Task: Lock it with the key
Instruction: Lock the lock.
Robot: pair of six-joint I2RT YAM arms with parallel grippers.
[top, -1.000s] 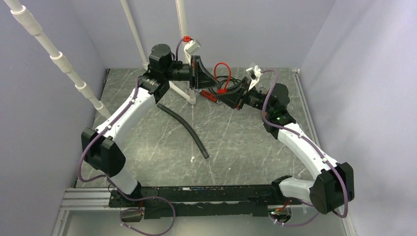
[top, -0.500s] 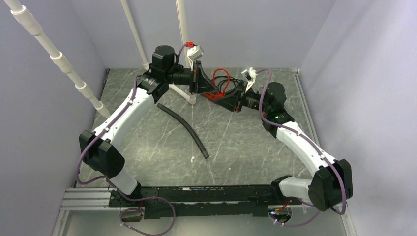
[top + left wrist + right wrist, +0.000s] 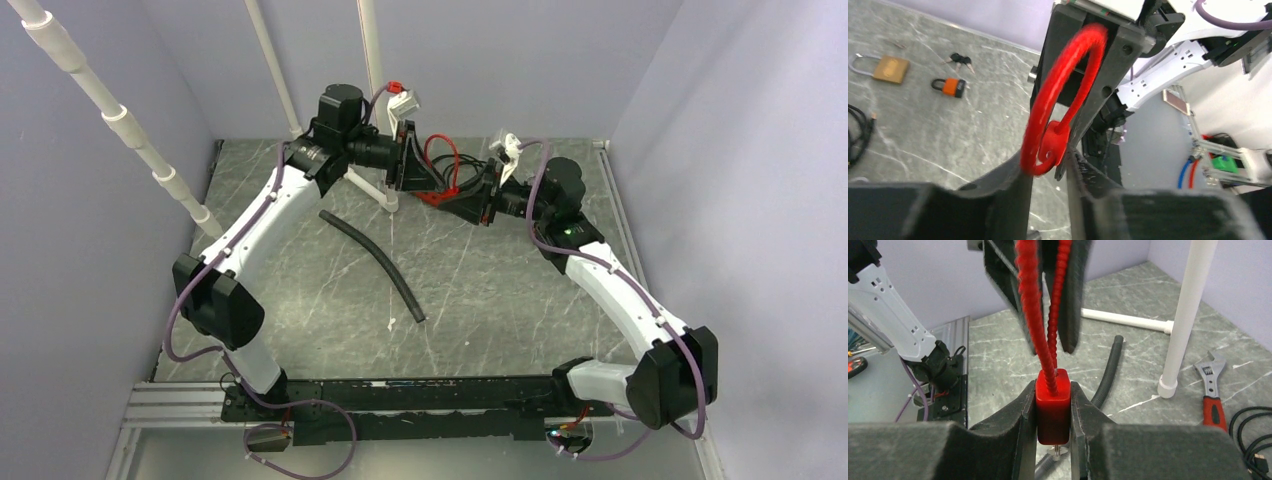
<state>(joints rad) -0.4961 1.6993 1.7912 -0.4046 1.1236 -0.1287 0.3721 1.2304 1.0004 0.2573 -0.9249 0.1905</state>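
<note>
Right gripper [image 3: 1053,390] is pressed shut on the red lock [image 3: 1052,407], pinching its body from both sides with the cable [image 3: 1030,300] rising out of its top. We hold it in the air over the far part of the table [image 3: 480,300], between the two wrists. Under the body a small metal stub [image 3: 1055,452] shows; we cannot tell whether it is a key or part of the lock.

Left gripper [image 3: 1048,160] faces the right one and its fingers are partly open near the cable loop, with nothing between them.

Farther out on the table lie a brass padlock [image 3: 890,68], an orange padlock [image 3: 951,87] and a pair of black-headed keys [image 3: 960,60] near them. A black hose [image 3: 375,262] lies in the middle of the table, a wrench [image 3: 1213,385] beside the foot of a white pipe [image 3: 1188,315], and black wires [image 3: 1253,435] near it.

We judge the step in hand to be holding the lock in the right gripper, with the locking itself not yet done. The next move calls for one hand to keep the body firm while the other takes the right key by its head, lines the blade up with the keyway and turns it. The cable is springy, so bumping it may swing the body.
</note>
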